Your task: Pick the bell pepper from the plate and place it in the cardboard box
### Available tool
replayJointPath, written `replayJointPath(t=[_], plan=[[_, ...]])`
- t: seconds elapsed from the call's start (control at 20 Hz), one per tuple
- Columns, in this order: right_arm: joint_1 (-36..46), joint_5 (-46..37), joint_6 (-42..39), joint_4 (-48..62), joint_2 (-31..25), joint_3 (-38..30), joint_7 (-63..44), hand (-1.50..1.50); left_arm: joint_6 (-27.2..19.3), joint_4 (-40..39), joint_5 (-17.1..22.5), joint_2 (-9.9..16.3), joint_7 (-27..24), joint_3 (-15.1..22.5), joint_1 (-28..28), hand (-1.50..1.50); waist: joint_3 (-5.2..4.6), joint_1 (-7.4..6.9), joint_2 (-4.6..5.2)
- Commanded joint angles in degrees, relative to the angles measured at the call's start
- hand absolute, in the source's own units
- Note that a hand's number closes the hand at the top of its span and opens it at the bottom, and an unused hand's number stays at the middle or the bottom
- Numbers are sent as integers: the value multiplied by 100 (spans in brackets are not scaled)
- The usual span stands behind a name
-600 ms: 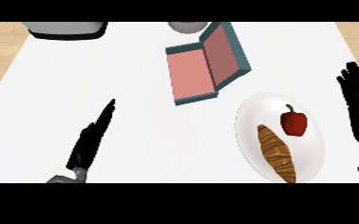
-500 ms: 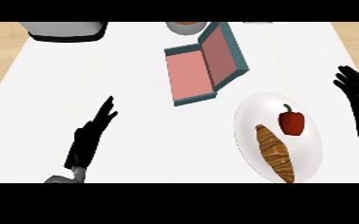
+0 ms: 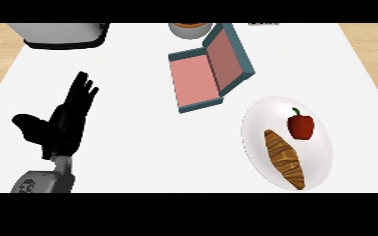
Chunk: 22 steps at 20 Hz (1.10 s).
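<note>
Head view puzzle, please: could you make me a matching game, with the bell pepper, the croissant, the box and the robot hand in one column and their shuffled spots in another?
Things:
1. bell pepper
2. croissant
3. box
4. left robot hand

Places:
A. lying open beyond the plate
B. nearer part of the plate
C. open, at the counter's left
D. farther part of the plate

Pairs: 1-D, 2-B, 3-A, 4-C

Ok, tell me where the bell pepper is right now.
In the head view, the red bell pepper lies on the white plate at the right, beside the croissant and below the open box.
</note>
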<state>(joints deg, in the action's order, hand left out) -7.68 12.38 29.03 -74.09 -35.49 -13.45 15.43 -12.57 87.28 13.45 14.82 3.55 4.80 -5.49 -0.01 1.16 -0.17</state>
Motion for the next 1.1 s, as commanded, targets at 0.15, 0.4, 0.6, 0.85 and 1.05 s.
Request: replayJointPath(t=[0.15, 0.4, 0.6, 0.85, 1.05], plan=[[-983, -803, 94, -1052, -313, 196, 306, -150, 40, 348, 193, -4, 181, -236, 62, 0, -8, -37, 2], [-1413, -1423, -690, -1432, -1527, 779, -1227, -150, 38, 543, 280, 162, 569, -334, -85, 0, -27, -90, 26], [-1340, -1165, -1651, -2365, -2270, 1047, -2790, -150, -65, 728, 192, 81, 731, -183, -108, 0, -34, -179, 19], [-1338, -788, -2024, -3998, -2472, 970, -4390, -150, -66, 745, 119, 55, 711, -216, -15, 0, -16, -71, -2], [-185, -958, -2117, -3930, -2098, 1336, -5092, -150, -68, 681, 68, -106, 796, -182, -229, 0, -4, -175, 26]])
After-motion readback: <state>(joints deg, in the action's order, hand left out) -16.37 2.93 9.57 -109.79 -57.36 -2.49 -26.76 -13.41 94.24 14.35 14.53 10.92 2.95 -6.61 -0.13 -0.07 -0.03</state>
